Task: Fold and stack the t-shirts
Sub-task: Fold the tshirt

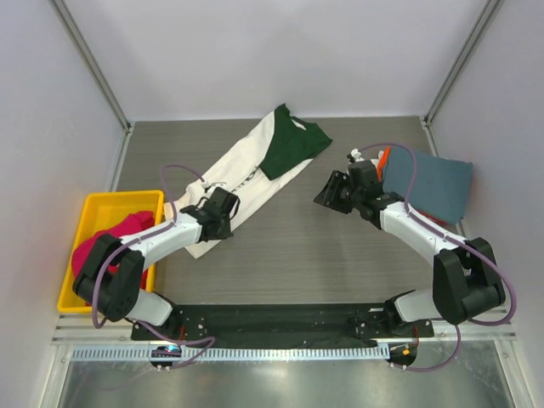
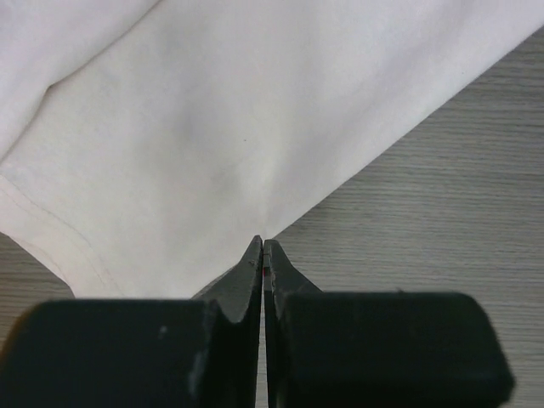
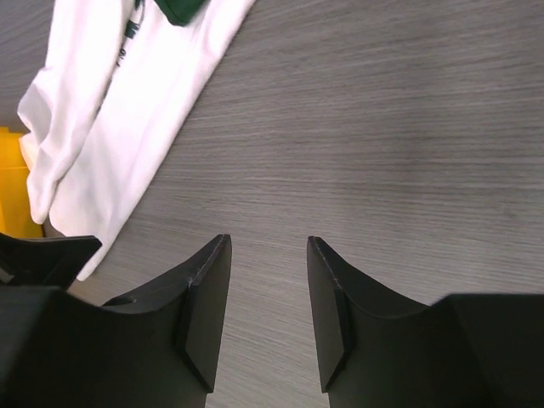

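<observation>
Working the near edge of the cream shirt (image 1: 242, 170), which lies diagonally left of centre, my left gripper (image 2: 263, 248) is fully closed. Whether cloth sits between its tips I cannot tell, so I'd lift slowly. The right wrist view alone shows the right gripper (image 3: 269, 242) partly open and empty, over the table (image 3: 408, 127).
</observation>
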Controlling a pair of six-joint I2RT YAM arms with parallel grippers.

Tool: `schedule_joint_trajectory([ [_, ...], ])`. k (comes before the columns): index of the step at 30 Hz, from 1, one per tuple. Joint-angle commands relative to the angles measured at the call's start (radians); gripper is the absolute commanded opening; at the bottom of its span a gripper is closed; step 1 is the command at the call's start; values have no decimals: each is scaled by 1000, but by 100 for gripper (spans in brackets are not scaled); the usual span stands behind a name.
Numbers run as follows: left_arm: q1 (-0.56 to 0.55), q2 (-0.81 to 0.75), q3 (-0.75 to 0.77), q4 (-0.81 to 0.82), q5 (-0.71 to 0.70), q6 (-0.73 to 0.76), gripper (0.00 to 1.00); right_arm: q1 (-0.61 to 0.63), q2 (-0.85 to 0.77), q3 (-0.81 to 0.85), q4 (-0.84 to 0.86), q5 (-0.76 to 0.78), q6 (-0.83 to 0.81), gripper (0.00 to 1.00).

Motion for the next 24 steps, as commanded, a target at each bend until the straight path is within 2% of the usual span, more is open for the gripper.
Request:
schedule_joint_trajectory([
  [1, 38, -4, 7, -3, -21, -69, 0, 1, -22, -31, 49, -19, 3, 46],
  [6, 130, 87, 59, -81, 4, -109, 0, 1, -64, -80, 64, -34, 18, 45],
  [13, 139, 188, 92, -130, 19, -136, 0, 1, -136, -123, 52, -36, 17, 44],
  [16, 136, 222, 87, -132, 111, -132, 0, 1, -170, -131, 27, -30, 12, 43],
  [19, 84, 223, 69, -121, 145, -160, 0, -2, -205, -134, -3, -7, 12, 43],
  [24, -80, 190, 46, -122, 193, -234, 1, -13, -245, -128, -48, 4, 9, 43],
])
